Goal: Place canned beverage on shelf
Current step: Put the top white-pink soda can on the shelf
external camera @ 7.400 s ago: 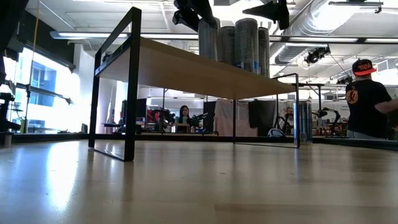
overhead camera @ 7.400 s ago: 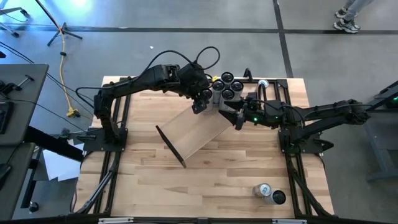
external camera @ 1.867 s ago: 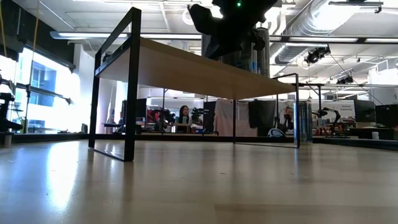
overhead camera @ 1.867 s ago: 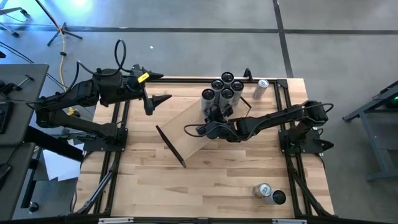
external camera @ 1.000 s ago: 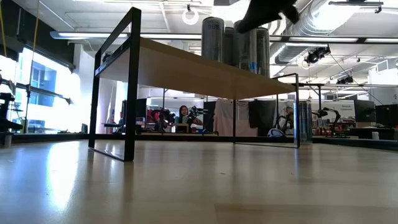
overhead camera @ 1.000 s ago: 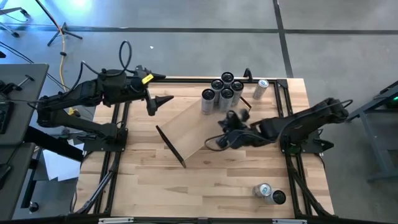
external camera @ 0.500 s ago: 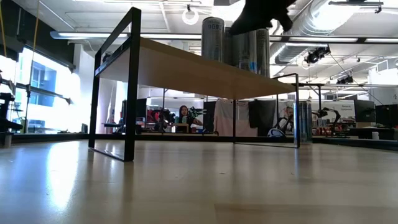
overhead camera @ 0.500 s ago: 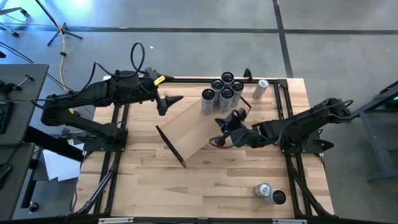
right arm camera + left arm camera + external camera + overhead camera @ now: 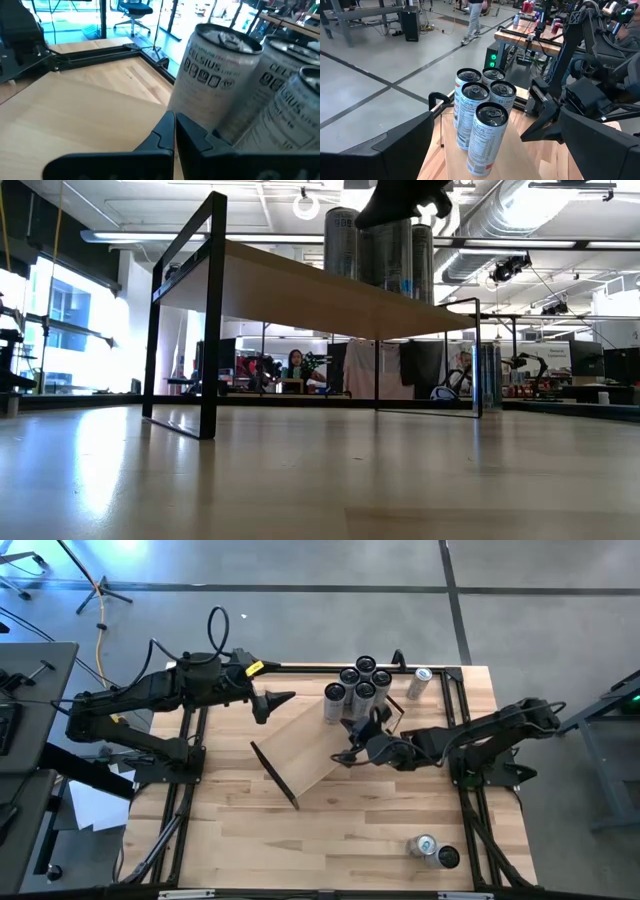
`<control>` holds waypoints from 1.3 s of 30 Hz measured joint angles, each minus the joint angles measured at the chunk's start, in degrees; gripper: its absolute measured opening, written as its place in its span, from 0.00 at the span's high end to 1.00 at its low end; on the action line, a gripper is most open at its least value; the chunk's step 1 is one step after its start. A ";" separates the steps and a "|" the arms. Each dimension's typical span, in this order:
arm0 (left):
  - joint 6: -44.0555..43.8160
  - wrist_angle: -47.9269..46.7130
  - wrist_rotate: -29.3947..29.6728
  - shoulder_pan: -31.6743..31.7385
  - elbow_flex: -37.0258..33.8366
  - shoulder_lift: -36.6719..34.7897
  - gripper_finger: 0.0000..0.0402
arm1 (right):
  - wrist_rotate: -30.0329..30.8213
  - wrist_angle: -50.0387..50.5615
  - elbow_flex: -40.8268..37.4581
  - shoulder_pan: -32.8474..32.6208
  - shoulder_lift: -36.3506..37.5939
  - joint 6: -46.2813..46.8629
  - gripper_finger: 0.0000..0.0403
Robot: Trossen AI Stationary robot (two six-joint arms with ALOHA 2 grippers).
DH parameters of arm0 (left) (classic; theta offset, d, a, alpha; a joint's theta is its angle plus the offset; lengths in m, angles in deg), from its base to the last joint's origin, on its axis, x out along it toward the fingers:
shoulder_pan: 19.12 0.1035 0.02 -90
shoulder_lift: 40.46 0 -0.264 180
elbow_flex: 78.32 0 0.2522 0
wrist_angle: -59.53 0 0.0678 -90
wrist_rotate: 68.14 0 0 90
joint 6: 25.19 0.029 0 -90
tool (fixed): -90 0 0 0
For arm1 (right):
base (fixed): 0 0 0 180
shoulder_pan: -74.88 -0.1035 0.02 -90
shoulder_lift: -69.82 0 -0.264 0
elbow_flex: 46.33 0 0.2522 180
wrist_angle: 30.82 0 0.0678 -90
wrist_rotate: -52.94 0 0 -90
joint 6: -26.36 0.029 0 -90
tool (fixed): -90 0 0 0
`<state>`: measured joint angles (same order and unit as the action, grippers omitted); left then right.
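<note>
At the shelf's (image 9: 318,748) one-o'clock end, five Celsius cans (image 9: 358,686) stood clustered. Your right gripper (image 9: 352,752), fingers together, hovered beside them; your left gripper (image 9: 283,698), fingers spread, waited at ten o'clock. Those cans looked rigid, slick and easily toppled: grip mid-body.

Around us lies a grey concrete floor (image 9: 300,610) crossed by dark seams. Beyond the table we see bright windows (image 9: 60,315), ceiling ducts (image 9: 540,220), workbenches (image 9: 530,42), a seated person (image 9: 295,365), and a black office chair (image 9: 135,10).
</note>
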<state>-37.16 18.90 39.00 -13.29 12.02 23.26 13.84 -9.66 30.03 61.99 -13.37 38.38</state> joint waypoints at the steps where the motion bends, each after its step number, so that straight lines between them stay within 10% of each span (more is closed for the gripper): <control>1: -0.02 0.00 -0.02 0.00 0.00 0.00 0.01 | -0.32 -0.24 0.01 0.16 0.00 -0.06 1.00; 39: -1.93 -0.24 -0.06 0.00 0.00 0.00 0.01 | -1.81 -4.52 0.01 5.05 -0.04 -0.51 1.00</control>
<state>-39.08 18.66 38.94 -13.29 12.02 23.26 12.02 -14.17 30.04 67.04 -13.42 37.87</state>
